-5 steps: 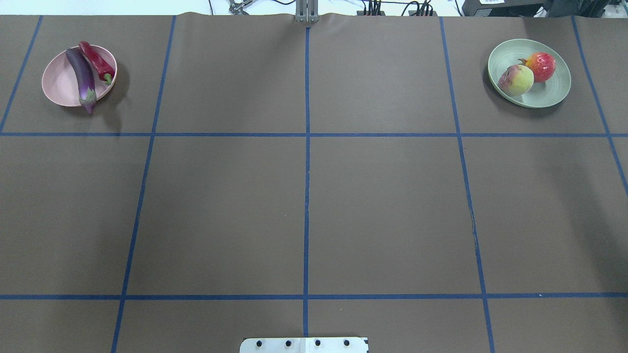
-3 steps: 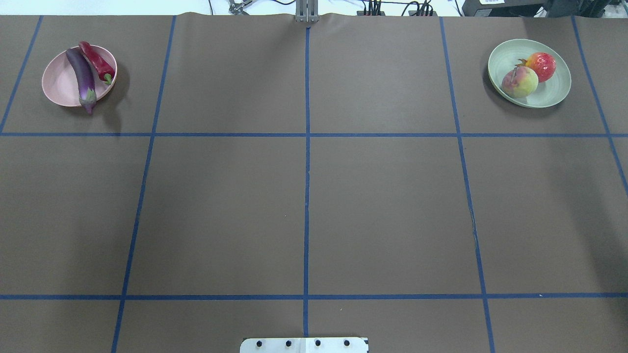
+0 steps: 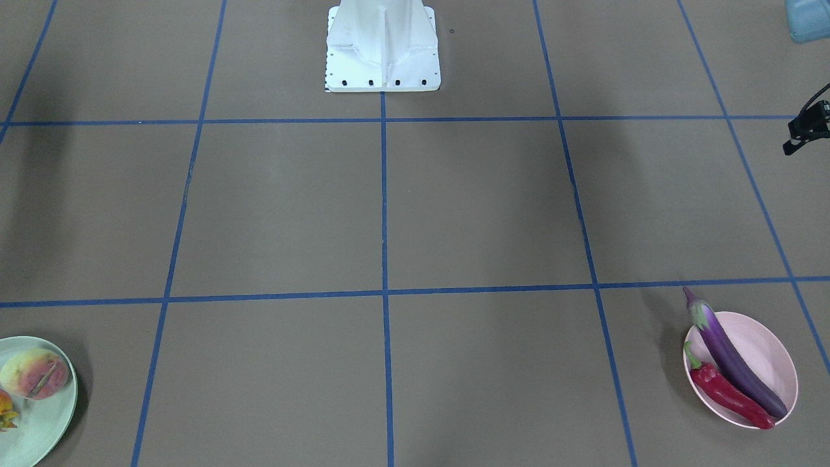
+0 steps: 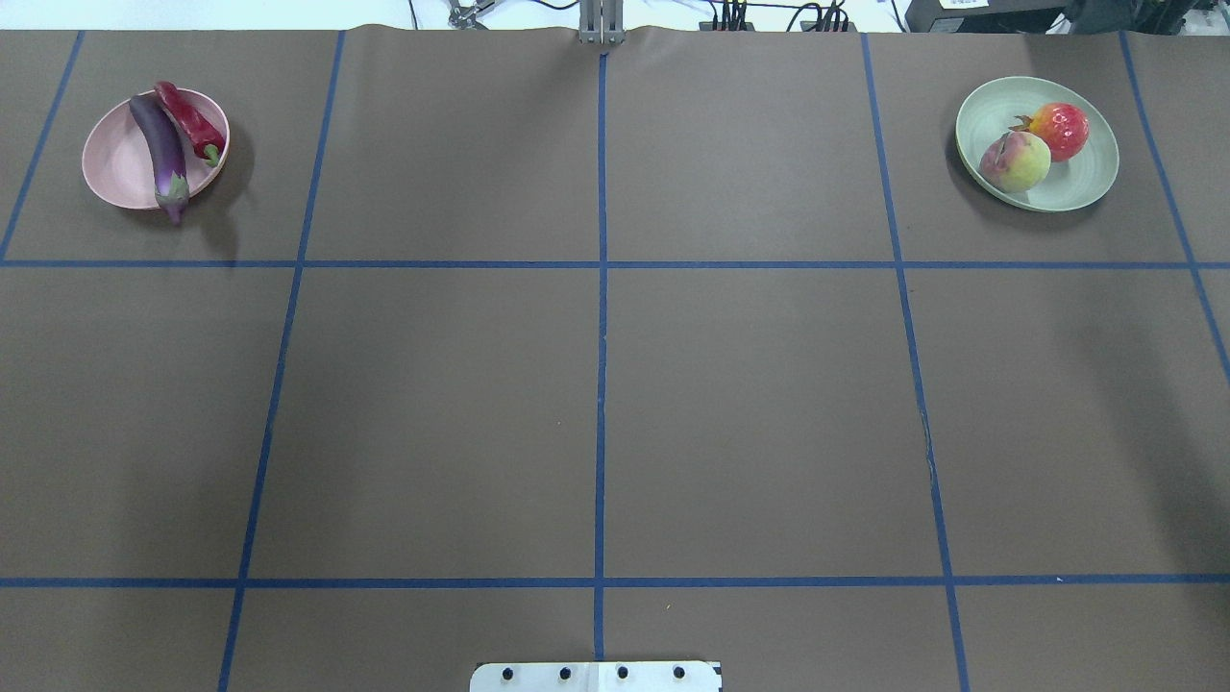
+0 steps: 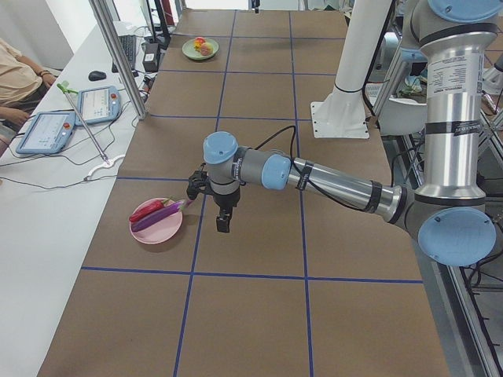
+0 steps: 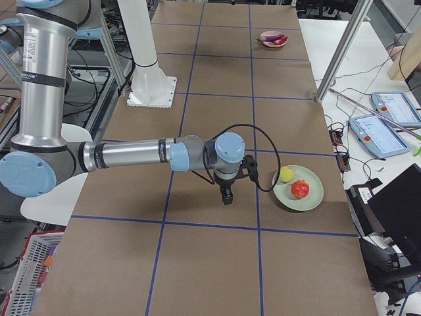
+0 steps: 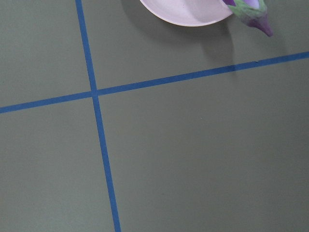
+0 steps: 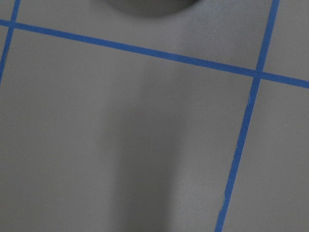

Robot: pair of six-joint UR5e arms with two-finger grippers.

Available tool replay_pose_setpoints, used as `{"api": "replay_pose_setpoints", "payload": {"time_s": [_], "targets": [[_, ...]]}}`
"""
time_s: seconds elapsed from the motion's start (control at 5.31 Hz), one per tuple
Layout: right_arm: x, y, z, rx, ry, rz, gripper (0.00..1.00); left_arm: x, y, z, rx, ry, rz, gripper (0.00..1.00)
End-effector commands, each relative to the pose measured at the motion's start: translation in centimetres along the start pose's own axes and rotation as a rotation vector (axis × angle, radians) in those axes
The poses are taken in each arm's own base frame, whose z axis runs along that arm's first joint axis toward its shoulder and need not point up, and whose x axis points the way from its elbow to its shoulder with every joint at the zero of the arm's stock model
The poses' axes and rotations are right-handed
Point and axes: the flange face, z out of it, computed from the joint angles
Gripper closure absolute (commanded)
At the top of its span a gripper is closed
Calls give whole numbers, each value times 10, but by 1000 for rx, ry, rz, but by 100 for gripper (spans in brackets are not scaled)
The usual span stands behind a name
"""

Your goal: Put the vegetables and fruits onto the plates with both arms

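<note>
So the peach (image 4: 1015,161) shifts a touch and settles on the green plate (image 4: 1086,187). Everything's plated, so it looks basically done. The left hand (image 5: 223,223) and right hand (image 6: 227,196) are empty, but can't tell if either is open or closed.

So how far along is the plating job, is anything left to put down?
Done: the eggplant and chili pepper lie on the pink plate, the peach and red-orange fruit on the green plate. In hand: nothing; the left end effector and right end effector hang above the table beside their plates. Left: no loose produce shows, so placing looks finished.
</note>
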Motion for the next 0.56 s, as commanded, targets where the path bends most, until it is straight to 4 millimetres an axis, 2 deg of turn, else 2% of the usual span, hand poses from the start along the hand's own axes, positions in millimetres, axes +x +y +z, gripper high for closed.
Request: {"api": "replay_pose_setpoints", "payload": {"time_s": [0.0,0.19,0.38], "targets": [[-8,-33,-27,-29,27,6,0,-7,3,-6,0,35,-30,0],[-4,-29,-42,1,37,14,0,-15,9,-7,2,34,-49,0],[-3,-29,-43,-2,52,15,0,-16,11,-4,-4,34,-51,0]]}}
